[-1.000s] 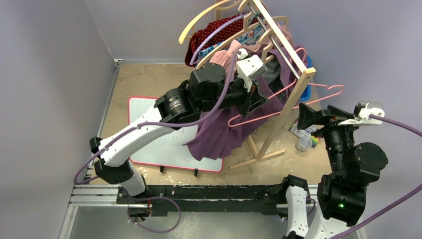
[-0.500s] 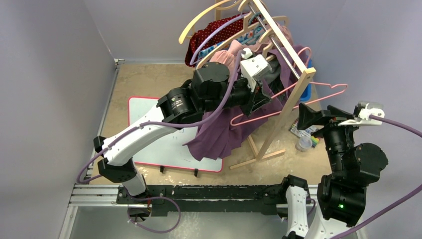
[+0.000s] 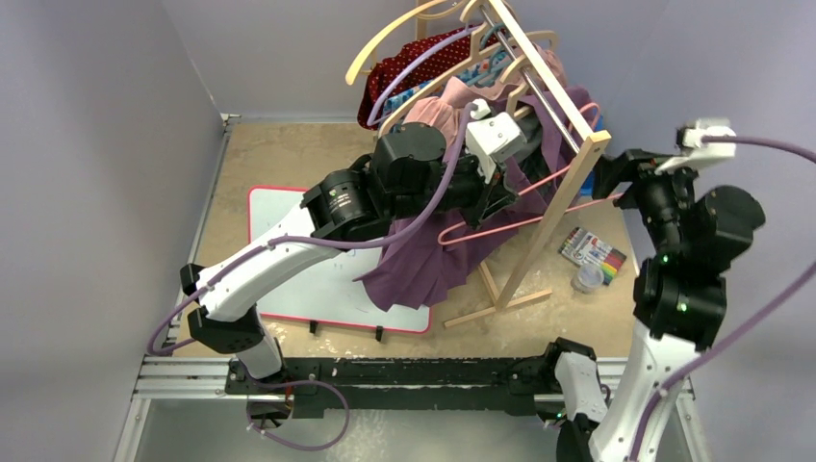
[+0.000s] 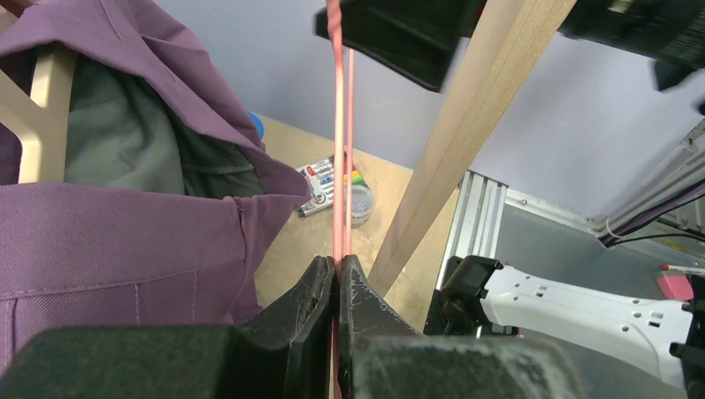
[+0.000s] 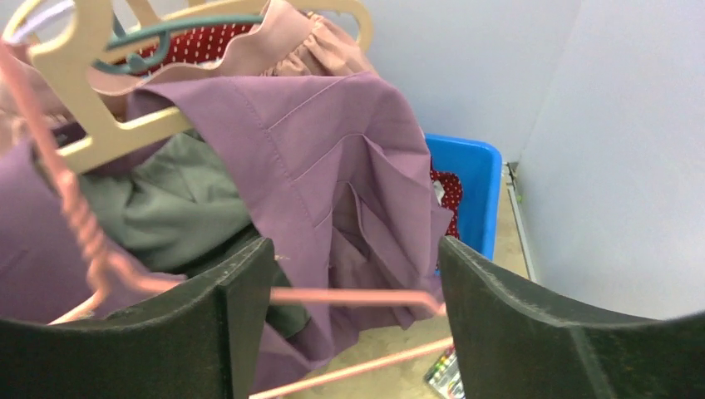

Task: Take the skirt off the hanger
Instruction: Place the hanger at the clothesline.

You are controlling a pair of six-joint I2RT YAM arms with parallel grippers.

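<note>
A purple skirt (image 3: 433, 260) hangs behind an empty pink wire hanger (image 3: 500, 226) beside the wooden rack. My left gripper (image 3: 500, 197) is shut on the hanger's wire. In the left wrist view the gripper (image 4: 337, 270) pinches the pink wire (image 4: 338, 125), with the skirt (image 4: 125, 241) to its left. My right gripper (image 3: 616, 178) is open at the hanger's right end. In the right wrist view the gripper (image 5: 357, 283) has its jaws wide apart, with the pink wire (image 5: 349, 297) running between them and the skirt (image 5: 332, 166) behind.
A wooden clothes rack (image 3: 558, 183) holds several wooden hangers and garments, including a red dotted one (image 3: 404, 67). A white board (image 3: 308, 279) lies on the table. A marker pack (image 3: 592, 250) and a small jar (image 3: 585, 279) lie right of the rack. A blue bin (image 5: 465, 191) stands behind.
My right arm has moved its open gripper to the hanger's right end. My left gripper has stayed in place on the hanger.
</note>
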